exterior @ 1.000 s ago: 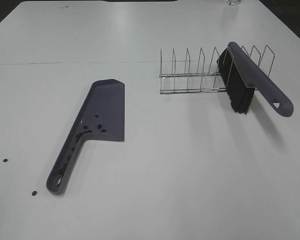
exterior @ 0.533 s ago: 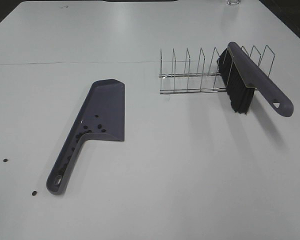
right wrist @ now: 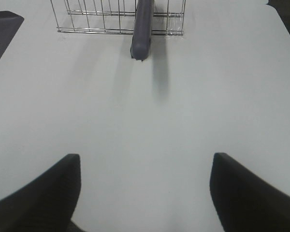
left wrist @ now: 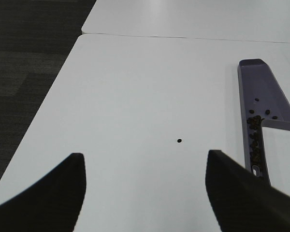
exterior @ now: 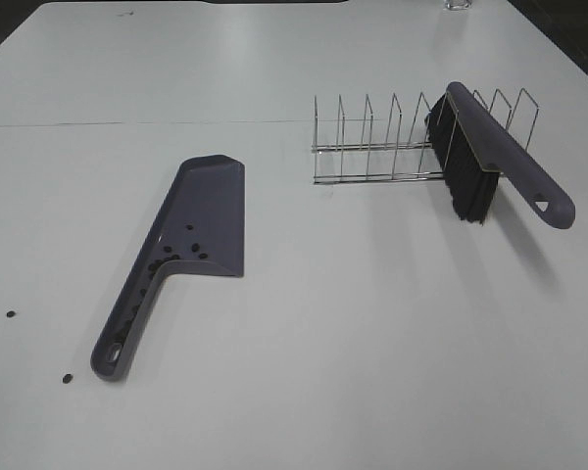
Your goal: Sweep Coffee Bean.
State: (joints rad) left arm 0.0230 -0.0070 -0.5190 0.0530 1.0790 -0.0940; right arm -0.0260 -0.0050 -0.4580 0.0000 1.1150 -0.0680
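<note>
A purple-grey dustpan (exterior: 191, 240) lies on the white table, left of centre, with several coffee beans (exterior: 172, 255) in its pan and along its handle; it also shows in the left wrist view (left wrist: 261, 111). Two loose beans lie on the table, one (exterior: 11, 314) at the far left and one (exterior: 67, 378) near the handle end; the left wrist view shows a single bean (left wrist: 179, 141). The brush (exterior: 490, 162) with black bristles rests in a wire rack (exterior: 392, 147). My left gripper (left wrist: 145, 188) and right gripper (right wrist: 145, 193) are open, empty, and out of the exterior view.
The table's left edge borders dark floor (left wrist: 29, 72) in the left wrist view. A seam (exterior: 137, 123) runs across the table. The brush handle end (right wrist: 142, 34) points towards my right gripper, with bare table between. A glass base (exterior: 458, 5) sits at the far edge.
</note>
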